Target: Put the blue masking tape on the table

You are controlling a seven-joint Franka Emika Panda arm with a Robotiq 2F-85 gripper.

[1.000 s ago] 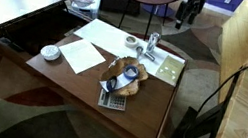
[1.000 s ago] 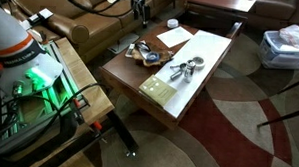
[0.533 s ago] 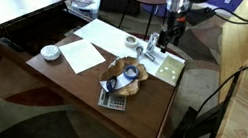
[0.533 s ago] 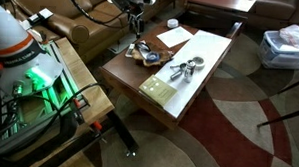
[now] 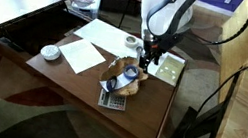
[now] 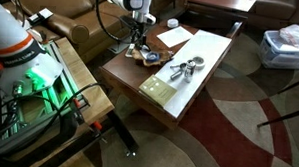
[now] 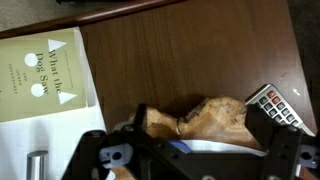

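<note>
The blue masking tape (image 5: 115,79) lies in a knobbly wooden dish (image 5: 125,78) on the brown wooden table (image 5: 147,115). In the wrist view only a blue and white curved edge (image 7: 180,146) of the tape shows, at the near side of the dish (image 7: 205,118), mostly hidden by the gripper body. My gripper (image 5: 144,58) hangs just above and behind the dish, fingers spread wide. In the wrist view the gripper (image 7: 204,122) is open with the dish below it and holds nothing. It also shows above the dish in an exterior view (image 6: 139,43).
A calculator (image 7: 278,106) lies right beside the dish. A pale book (image 7: 45,70) lies on the table. A pale tape roll (image 5: 131,42), metal items (image 6: 185,67), white paper (image 5: 86,55) and a white bowl (image 5: 51,53) also sit on the table. A sofa (image 6: 87,21) stands behind.
My arm has swung in from beyond the table's far side. It has come down over the table, ending just above the wooden dish. The things on the table have not moved.
</note>
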